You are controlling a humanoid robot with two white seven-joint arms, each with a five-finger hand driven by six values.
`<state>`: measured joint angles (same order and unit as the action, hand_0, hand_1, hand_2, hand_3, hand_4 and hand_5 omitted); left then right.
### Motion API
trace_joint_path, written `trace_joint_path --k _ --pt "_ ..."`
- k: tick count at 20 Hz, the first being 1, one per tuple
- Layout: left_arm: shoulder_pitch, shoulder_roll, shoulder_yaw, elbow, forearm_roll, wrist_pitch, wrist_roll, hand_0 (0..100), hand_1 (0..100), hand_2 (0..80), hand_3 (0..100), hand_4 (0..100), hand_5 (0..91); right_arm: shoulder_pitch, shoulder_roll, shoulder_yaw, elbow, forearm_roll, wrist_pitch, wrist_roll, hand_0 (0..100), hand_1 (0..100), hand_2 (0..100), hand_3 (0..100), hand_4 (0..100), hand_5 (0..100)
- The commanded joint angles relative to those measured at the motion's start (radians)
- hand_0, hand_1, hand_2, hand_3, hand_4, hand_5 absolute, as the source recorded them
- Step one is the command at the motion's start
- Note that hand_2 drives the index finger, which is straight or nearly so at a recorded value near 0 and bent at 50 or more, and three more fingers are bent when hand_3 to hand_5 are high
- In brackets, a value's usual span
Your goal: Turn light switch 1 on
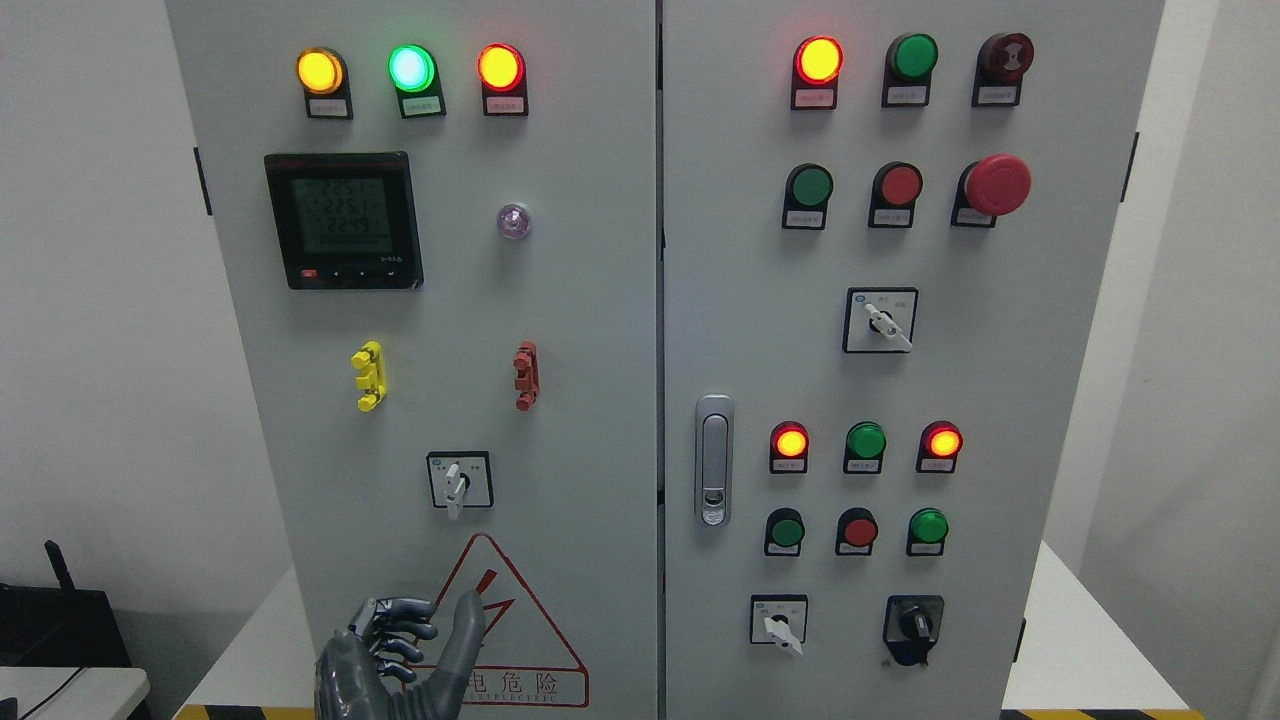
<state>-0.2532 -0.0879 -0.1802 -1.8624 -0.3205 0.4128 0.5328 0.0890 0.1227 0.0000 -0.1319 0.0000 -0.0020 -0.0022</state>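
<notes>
Facing a grey 2-door control cabinet (600, 330), the head camera shows 1 robot hand only: the left hand (395, 655) rises from the lower left edge, in front of the red warning triangle (505, 625) on the left door. Its fingers (400, 625) are curled in toward the palm while the thumb (462, 625) stands upright; they grasp nothing. The right hand is out of view.

Which control is "light switch 1" cannot be read from the labels – the print is too small. The likeliest candidate, by position, is the rotary selector switch (458, 482) on the left door, just above the warning triangle and directly above the hand, its white knob pointing roughly straight down. 3 further rotary selectors sit on the right door: 1 at mid-height (880, 320), 1 white-knobbed near the bottom (779, 620) and 1 black-knobbed beside it (913, 625). All are well apart from the hand.

Step in hand, as judged: the approach – the hand is below the selector and not touching it. The next move would call for lifting the hand up the door face, opening thumb and fingers to bracket the small knob, closing on it, then rotating the wrist to the on position. The knob is narrow, so a misaligned pinch could slip off.
</notes>
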Motion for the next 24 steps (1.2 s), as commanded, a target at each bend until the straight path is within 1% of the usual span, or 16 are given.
trace_joint_path --k 1,8,12,18,24 --pt "-0.043 -0.015 -0.013 0.006 0.000 0.027 -0.001 7 51 51.4 70 77 68.5 0.000 0.000 0.020 0.000 -0.026 0.001 0.001 12 39 0 0 0 0" --pt "-0.070 -0.019 -0.012 0.017 0.000 0.050 -0.001 7 54 50.1 69 76 68.1 0.000 0.000 0.020 0.000 -0.026 0.001 0.001 12 39 0 0 0 0" --pt "-0.107 -0.026 -0.002 0.019 0.000 0.080 -0.002 6 55 49.8 68 76 68.2 0.000 0.000 0.020 0.000 -0.026 0.001 0.001 12 39 0 0 0 0" --pt "-0.130 -0.027 0.001 0.029 0.001 0.084 -0.002 6 55 49.7 68 76 68.2 0.000 0.000 0.020 0.000 -0.026 0.001 0.001 12 39 0 0 0 0" --pt "-0.147 -0.027 0.031 0.035 0.001 0.096 -0.004 6 56 49.6 68 76 68.1 0.000 0.000 0.020 0.000 -0.026 0.001 0.001 12 39 0 0 0 0"
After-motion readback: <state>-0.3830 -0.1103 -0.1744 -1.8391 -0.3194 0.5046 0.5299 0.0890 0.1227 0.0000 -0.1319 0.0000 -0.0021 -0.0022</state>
